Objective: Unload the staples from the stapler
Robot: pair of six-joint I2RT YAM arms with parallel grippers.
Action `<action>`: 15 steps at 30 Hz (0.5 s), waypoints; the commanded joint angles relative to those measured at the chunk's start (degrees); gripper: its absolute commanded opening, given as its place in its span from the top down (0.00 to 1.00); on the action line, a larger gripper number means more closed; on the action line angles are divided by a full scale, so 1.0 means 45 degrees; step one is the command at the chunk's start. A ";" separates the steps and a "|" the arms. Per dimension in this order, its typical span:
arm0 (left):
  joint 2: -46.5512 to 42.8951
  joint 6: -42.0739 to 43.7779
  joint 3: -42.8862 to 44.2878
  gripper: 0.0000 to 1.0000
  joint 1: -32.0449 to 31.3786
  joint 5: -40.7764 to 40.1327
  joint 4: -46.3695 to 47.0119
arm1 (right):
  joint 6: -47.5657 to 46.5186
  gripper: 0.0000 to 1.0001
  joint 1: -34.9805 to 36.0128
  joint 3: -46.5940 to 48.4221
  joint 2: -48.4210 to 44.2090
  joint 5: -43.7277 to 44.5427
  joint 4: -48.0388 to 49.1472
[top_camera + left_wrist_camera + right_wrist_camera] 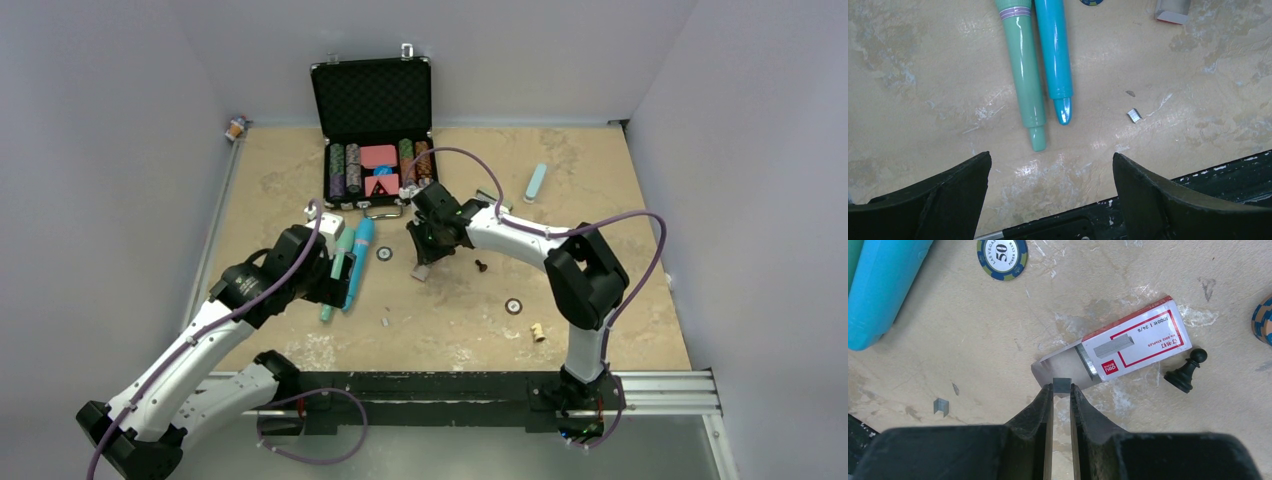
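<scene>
— What has the right gripper (1062, 390)?
— It's pinching a staple strip (1062, 384) at the open flap of the box (1135, 345), mid-worktop (998, 330). The left gripper (1050, 162) gapes above a blue tube (1054, 50).
— Handling?
— Light, brittle; likely sheds pieces like that loose bit (940, 406). Squeeze its flat sides gently.

Top cam high at rear, looks down, far. Wrist cams close, facing down; both see blue pen (1055, 55) ahead of left gripper (1050, 160).

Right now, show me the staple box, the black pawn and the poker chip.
staple box (1143, 337), right wrist view, printed face
black pawn (1179, 377), right wrist view, base
poker chip (1002, 254), right wrist view, centre
</scene>
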 commanded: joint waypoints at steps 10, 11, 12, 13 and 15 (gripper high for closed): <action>-0.0049 -0.0003 0.0128 0.06 0.0082 -0.0045 0.0172 | -0.0223 0.95 0.0144 -0.0455 0.0308 -0.0131 0.0759; -0.0049 -0.0003 0.0132 0.06 0.0095 -0.0045 0.0189 | -0.0205 0.91 0.0147 -0.0463 0.0327 -0.0138 0.0785; -0.0049 -0.0003 0.0135 0.06 0.0080 -0.0050 0.0181 | -0.0176 0.88 0.0130 -0.0464 0.0329 -0.0151 0.0791; -0.0049 -0.0003 0.0128 0.06 0.0075 -0.0045 0.0190 | -0.0163 0.84 0.0129 -0.0457 0.0329 -0.0184 0.0830; -0.0039 -0.0003 0.0135 0.06 0.0086 -0.0045 0.0180 | -0.0122 0.78 0.0135 -0.0407 0.0354 -0.0254 0.0840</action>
